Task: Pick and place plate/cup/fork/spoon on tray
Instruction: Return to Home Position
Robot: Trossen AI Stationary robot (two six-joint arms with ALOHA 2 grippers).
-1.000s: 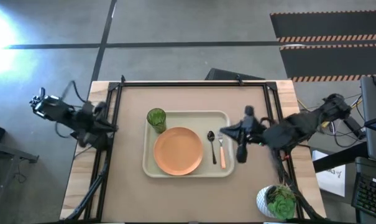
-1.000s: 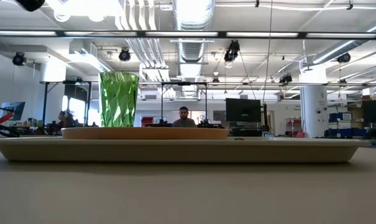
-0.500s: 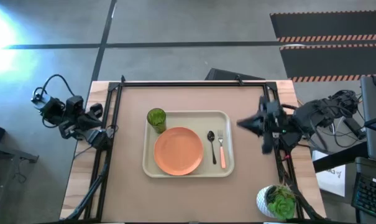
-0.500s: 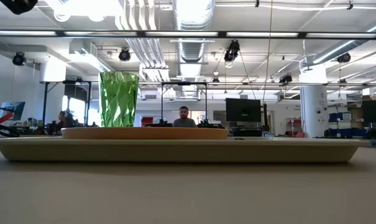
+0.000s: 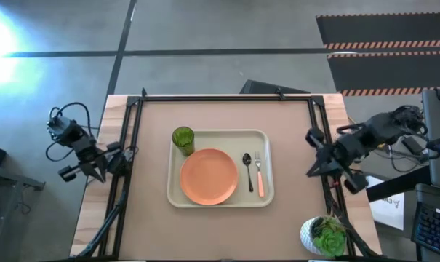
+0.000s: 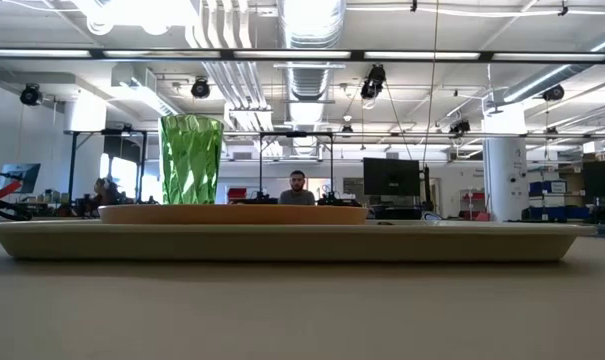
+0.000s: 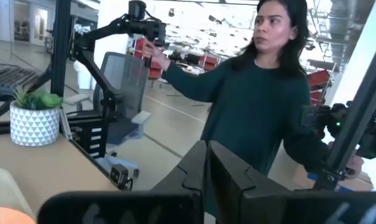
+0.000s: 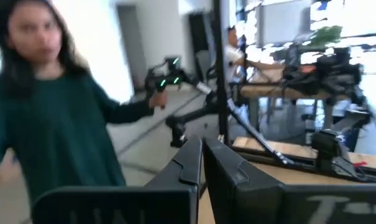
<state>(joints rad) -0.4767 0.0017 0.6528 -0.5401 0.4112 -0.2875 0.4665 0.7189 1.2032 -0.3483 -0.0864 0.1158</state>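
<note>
The cream tray (image 5: 267, 191) lies on the middle of the table. On it rest the orange plate (image 5: 209, 176), the green cup (image 5: 182, 138) upright at its far left corner, the dark spoon (image 5: 247, 169) and the orange-handled fork (image 5: 259, 175) side by side to the right of the plate. In the low view the cup (image 6: 191, 160) stands behind the plate (image 6: 232, 213) on the tray (image 6: 292, 241). My left gripper (image 5: 118, 154) (image 7: 206, 163) is shut and empty at the table's left edge. My right gripper (image 5: 314, 153) (image 8: 201, 163) is shut and empty at the right edge.
A white pot with a green plant (image 5: 323, 235) stands at the table's near right corner and shows in the left wrist view (image 7: 33, 118). A person in a dark green top (image 7: 256, 106) stands off the table's near side. Dark frame rails run along the table's left, right and far edges.
My right gripper has drawn back from beside the tray's right side toward the table's right edge. My left arm has pulled back at the left edge and swung toward the near side. The things on the tray have stayed still.
</note>
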